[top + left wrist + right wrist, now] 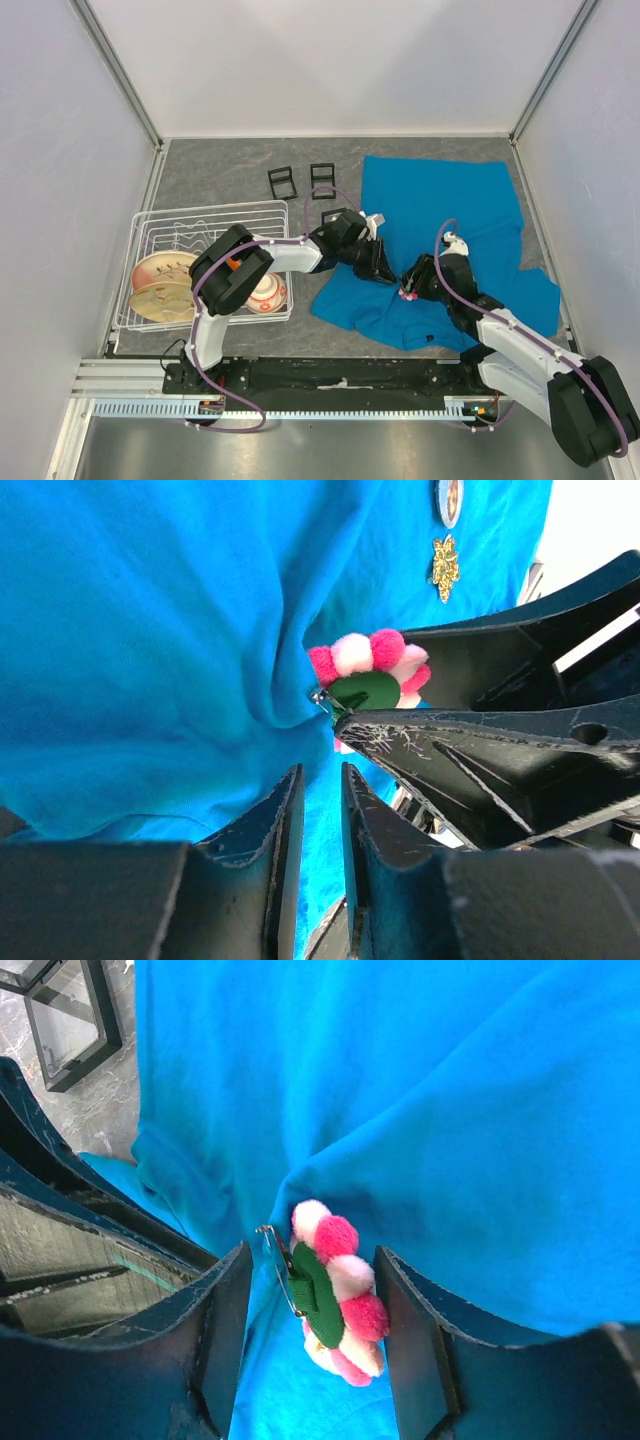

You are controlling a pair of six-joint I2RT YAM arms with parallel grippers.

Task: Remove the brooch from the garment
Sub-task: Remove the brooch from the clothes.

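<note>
Well left of the garment (450, 215) stands a wire rack (210, 212) holding dishes (160, 285). 3 black frames (282, 182) lie just off the garment's upper left corner. The left gripper (378, 265) is low over the garment's left part, its jaws narrow with a thin slit between them; whether they nip cloth I cannot tell. Just right of it the brooch (335, 1295), a green disc ringed with pink and white pompoms, sits at a bunched fold of the garment, its pin showing. The right gripper (310, 1290) stands wide around the brooch, 1 finger on each side, with a clear gap on the pin side.
</note>
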